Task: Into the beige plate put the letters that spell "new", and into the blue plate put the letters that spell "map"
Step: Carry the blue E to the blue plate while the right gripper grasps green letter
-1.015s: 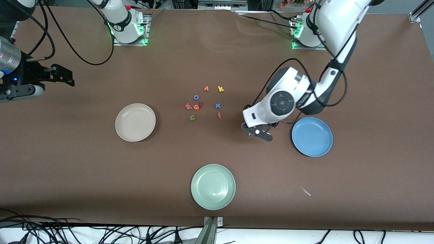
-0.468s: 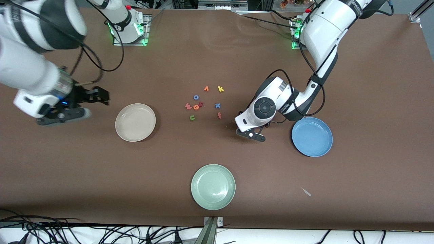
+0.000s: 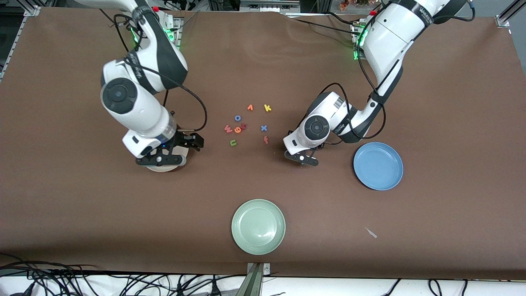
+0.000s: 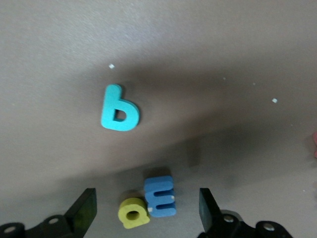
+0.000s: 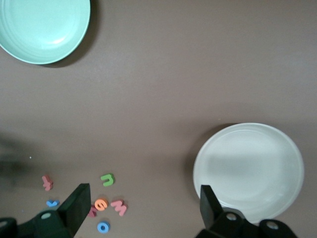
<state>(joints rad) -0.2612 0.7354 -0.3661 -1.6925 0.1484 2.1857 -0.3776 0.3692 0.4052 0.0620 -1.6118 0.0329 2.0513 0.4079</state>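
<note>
My left gripper (image 4: pixel 146 204) is open and low over the table, between the letter cluster and the blue plate (image 3: pixel 378 165). The blue "m" (image 4: pixel 160 197) and yellow "a" (image 4: pixel 133 213) lie side by side between its fingers, touched by neither. The teal "p" (image 4: pixel 119 109) lies apart from them. My right gripper (image 3: pixel 192 141) hangs open over the edge of the beige plate (image 3: pixel 164 168). It holds nothing. The green "n" (image 3: pixel 233 142), orange "e" (image 3: pixel 238 130) and red "w" (image 3: pixel 228 129) lie in the cluster at mid-table.
A pale green plate (image 3: pixel 258 226) sits near the front camera. Other loose letters share the cluster: a blue "o" (image 3: pixel 238 118), orange "v" (image 3: pixel 250 107), yellow "k" (image 3: pixel 267 107), blue "x" (image 3: pixel 264 128) and red "f" (image 3: pixel 266 140). A small scrap (image 3: pixel 371 232) lies near the front edge.
My right arm has swung in from its end of the table to over the beige plate. My left gripper has sunk lower and shifted slightly toward the letter cluster.
</note>
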